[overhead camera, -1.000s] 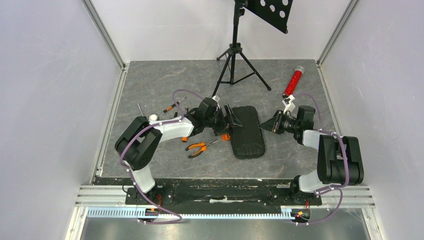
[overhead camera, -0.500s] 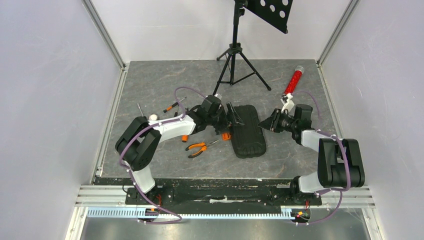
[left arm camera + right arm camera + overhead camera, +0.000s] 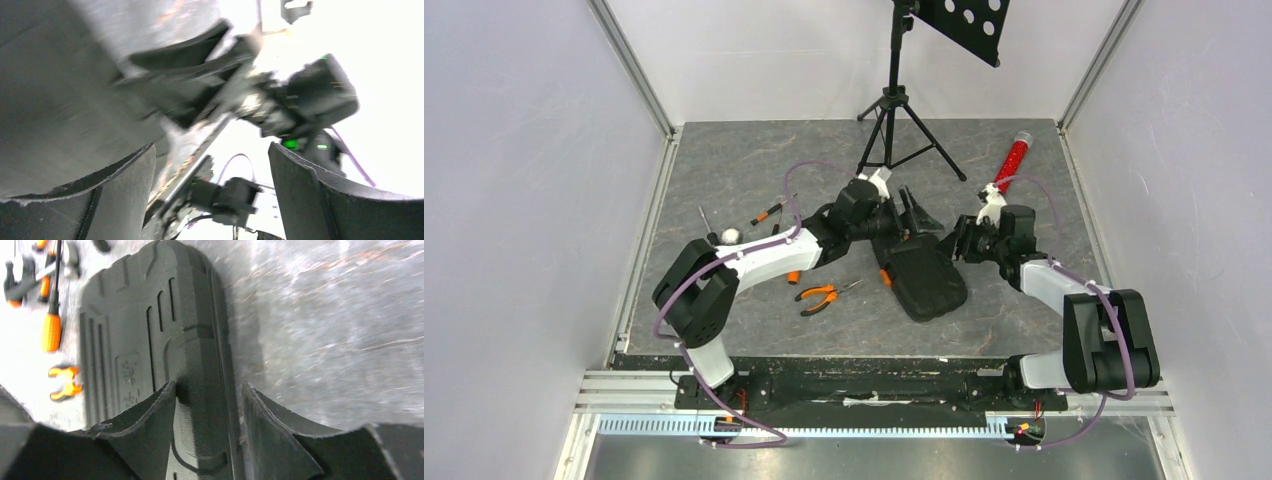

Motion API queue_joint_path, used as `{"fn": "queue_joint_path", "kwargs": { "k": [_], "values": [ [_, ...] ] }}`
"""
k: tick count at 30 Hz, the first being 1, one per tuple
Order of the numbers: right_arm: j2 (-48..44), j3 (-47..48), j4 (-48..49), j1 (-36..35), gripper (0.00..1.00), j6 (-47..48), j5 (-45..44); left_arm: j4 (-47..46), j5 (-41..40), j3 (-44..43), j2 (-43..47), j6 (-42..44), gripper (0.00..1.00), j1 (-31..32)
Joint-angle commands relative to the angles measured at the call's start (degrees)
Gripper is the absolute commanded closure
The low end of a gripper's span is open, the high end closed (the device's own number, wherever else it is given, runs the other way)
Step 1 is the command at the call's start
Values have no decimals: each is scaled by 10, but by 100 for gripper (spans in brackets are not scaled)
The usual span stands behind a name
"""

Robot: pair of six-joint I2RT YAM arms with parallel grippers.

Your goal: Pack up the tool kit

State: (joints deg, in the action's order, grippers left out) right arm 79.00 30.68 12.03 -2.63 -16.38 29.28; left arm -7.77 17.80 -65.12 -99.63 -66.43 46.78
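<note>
The tool kit's black ribbed case (image 3: 924, 280) lies closed and askew mid-table, its orange latch (image 3: 885, 277) on the left side. My right gripper (image 3: 952, 247) straddles the case's far right rim (image 3: 220, 365): one finger over the lid, one beside the edge, jaws open with slim gaps. My left gripper (image 3: 919, 212) hangs wide open just beyond the case's far end, holding nothing (image 3: 210, 150); that view is blurred. Orange-handled pliers (image 3: 824, 293) and a screwdriver (image 3: 771, 211) lie loose left of the case. The right wrist view also shows a screwdriver's orange handle (image 3: 51, 332).
A black tripod stand (image 3: 889, 110) rises at the back centre. A red glittery tube (image 3: 1011, 163) lies at the back right, just behind my right arm. A small white-headed tool (image 3: 729, 236) rests near the left arm's elbow. Walls close in on both sides.
The case has turned, its near end swinging right. My left gripper moved farther back and right. My right gripper barely moved, but its jaws widened.
</note>
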Motion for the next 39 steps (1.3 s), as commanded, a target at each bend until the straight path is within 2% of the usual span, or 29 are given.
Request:
{"fn": "queue_joint_path", "kwargs": {
  "k": [1, 7, 10, 16, 18, 22, 30, 39],
  "values": [
    [-24, 12, -118, -35, 45, 36, -17, -127, 31, -52, 30, -29, 12, 12],
    [-102, 45, -183, -45, 36, 79, -76, -125, 28, -43, 36, -19, 13, 11],
    [-149, 66, -222, -53, 26, 121, -117, -78, 1, -15, 74, 18, 13, -3],
    [-240, 67, -250, -104, 2, 147, -158, 2, -56, 133, 184, 64, 15, -60],
    [-260, 60, -252, -121, 2, 147, -174, 24, -71, 164, 202, 78, 15, -60],
    [-274, 60, -267, -154, 2, 144, -191, 20, -53, 199, 194, 73, 17, -59],
    [-270, 74, -291, -250, 2, 133, -265, -53, -37, 227, 126, 36, 35, -41],
    [-239, 91, -295, -326, 2, 127, -321, -99, -44, 265, 79, 11, 45, -34]
  ]
}}
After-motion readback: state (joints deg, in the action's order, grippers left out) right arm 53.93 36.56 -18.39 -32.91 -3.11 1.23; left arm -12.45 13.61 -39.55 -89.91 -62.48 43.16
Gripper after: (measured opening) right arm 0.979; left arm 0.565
